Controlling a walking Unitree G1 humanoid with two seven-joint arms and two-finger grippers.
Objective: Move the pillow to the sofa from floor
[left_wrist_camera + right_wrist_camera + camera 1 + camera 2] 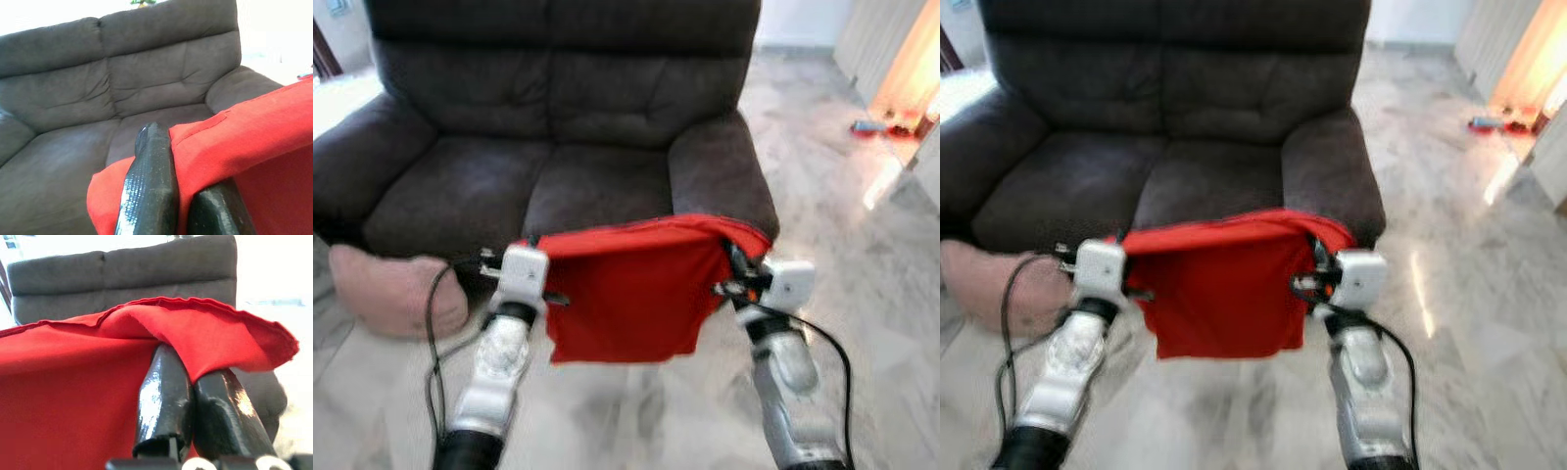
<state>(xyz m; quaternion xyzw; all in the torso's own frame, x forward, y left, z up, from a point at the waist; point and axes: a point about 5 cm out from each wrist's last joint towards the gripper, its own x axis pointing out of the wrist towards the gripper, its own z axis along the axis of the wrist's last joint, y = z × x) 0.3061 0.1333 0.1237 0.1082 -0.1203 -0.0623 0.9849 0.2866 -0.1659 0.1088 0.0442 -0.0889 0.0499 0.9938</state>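
- Grippers pinch a red cloth (631, 294): left gripper (183, 196) and right gripper (195, 416) are each clamped on a top corner.
- Cloth hangs mid-frame between them, before the sofa (558, 117).

No text, label, brand, number or sign can be read in any of the views.
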